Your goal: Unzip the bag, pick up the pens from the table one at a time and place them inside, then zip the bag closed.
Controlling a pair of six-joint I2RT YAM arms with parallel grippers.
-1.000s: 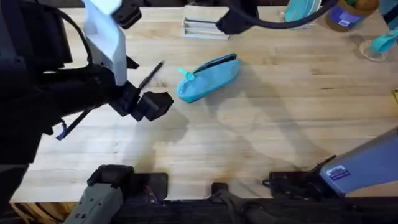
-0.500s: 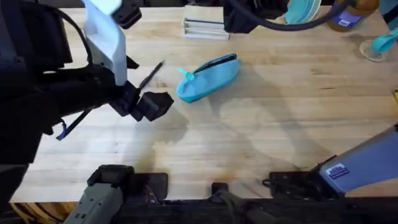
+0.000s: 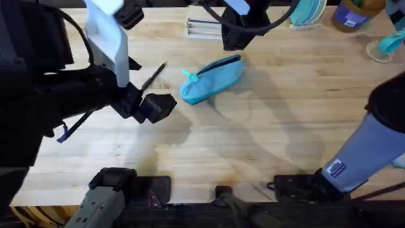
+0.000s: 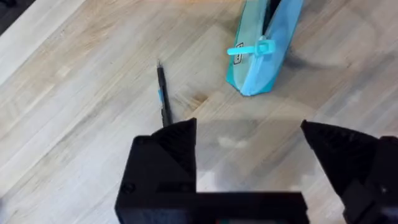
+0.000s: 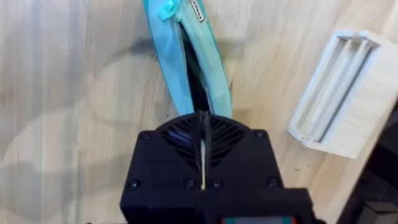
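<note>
My right hand [image 5: 203, 163] hung pressed together just over the far end of the bag [image 3: 213, 78], which lay unzipped on the counter [image 3: 266, 133]. My left hand [image 4: 249, 146] hovered spread near a pen [image 4: 163, 93] lying beside the bag. I judged the good move was lowering the left squarely astride the pen, pinching mid-shaft, then feeding it lengthwise through the slit.

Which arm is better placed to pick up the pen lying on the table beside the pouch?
Left. The left gripper hangs open right by the pen, which lies on its side of the bag. The right gripper is shut over the bag's opening.
</note>
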